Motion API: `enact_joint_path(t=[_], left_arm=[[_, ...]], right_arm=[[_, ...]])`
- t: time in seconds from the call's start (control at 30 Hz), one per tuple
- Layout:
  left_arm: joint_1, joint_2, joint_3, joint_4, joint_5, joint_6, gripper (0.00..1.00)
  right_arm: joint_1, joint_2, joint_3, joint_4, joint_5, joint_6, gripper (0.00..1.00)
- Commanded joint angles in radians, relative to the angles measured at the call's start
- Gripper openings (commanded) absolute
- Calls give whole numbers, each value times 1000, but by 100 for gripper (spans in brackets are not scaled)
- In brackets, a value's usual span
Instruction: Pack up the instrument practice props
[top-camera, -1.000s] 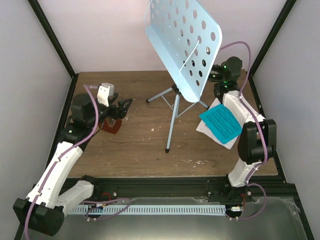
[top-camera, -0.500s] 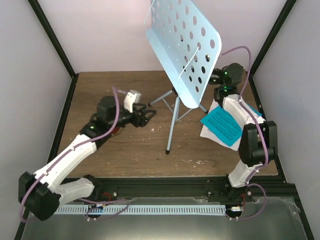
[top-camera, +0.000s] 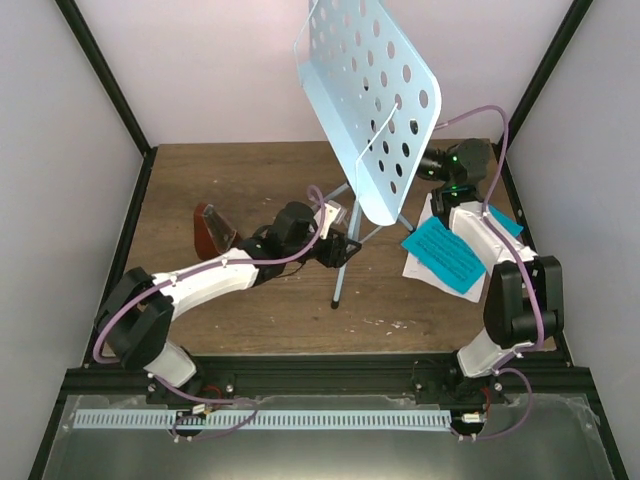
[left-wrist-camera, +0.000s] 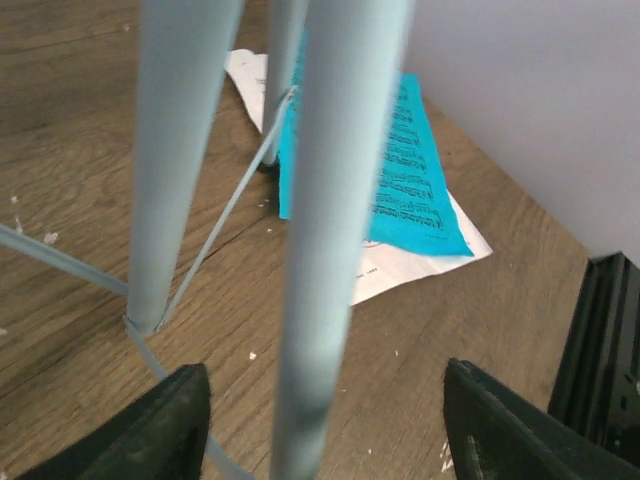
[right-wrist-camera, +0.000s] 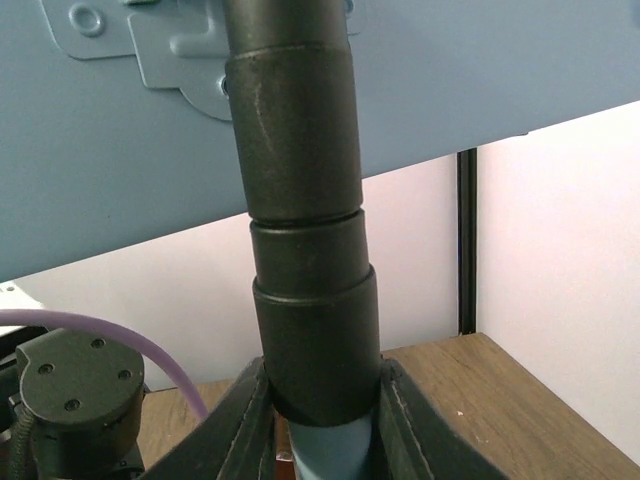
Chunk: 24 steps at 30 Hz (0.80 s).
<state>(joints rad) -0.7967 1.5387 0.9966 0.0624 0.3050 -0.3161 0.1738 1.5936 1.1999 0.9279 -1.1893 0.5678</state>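
Observation:
The pale blue perforated music stand (top-camera: 370, 90) stands on its thin tripod (top-camera: 344, 262) at mid-table. My left gripper (top-camera: 343, 250) is low at the tripod, open, with one leg (left-wrist-camera: 320, 300) between its fingers (left-wrist-camera: 160, 430) and not touching either. My right gripper (right-wrist-camera: 325, 410) is shut on the black collar (right-wrist-camera: 310, 340) of the stand's post, just under the plate; in the top view it (top-camera: 428, 166) shows at the plate's right edge. The red-brown metronome (top-camera: 212, 230) sits on the table to the left. Blue and white sheet-music pages (top-camera: 445, 255) lie to the right, also showing past the legs (left-wrist-camera: 405, 170).
Black frame posts (top-camera: 105, 80) and pale walls close in the wooden table (top-camera: 260, 170) on three sides. A black rail (top-camera: 320, 375) runs along the near edge. White crumbs (top-camera: 385, 322) dot the wood near the tripod foot.
My left arm swung right from the metronome to the tripod, leaving the metronome on the table. My right gripper closed on the stand's post, and the plate shifted slightly.

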Motion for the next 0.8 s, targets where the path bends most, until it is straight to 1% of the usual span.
enact_joint_path(t=[0.0,0.1,0.2,0.3,0.33,0.53,0.77], left_arm=[[-3,28,35,51,-61,17,60],[-9,54,59,48,-49,29,43],[-12,73,82,35,-48,48,21],[-18,67,80,42,-72,70,2],[-19,57,73,54,-83,78,0],[-22,-55,-16,170,-125,110,0],[-25,-195,-110,264,-142,115,0]], right_arm=[[14,-39,-17,-22,-10,-5,1],[16,-49,-30,-22,-8,-11,1],[20,-70,-37,-32,-1,-19,1],[35,-90,-38,-62,11,-37,1],[43,-99,-37,-77,16,-45,1],[103,-172,-57,-180,59,-119,1],[171,-244,-127,-191,108,-135,1]])
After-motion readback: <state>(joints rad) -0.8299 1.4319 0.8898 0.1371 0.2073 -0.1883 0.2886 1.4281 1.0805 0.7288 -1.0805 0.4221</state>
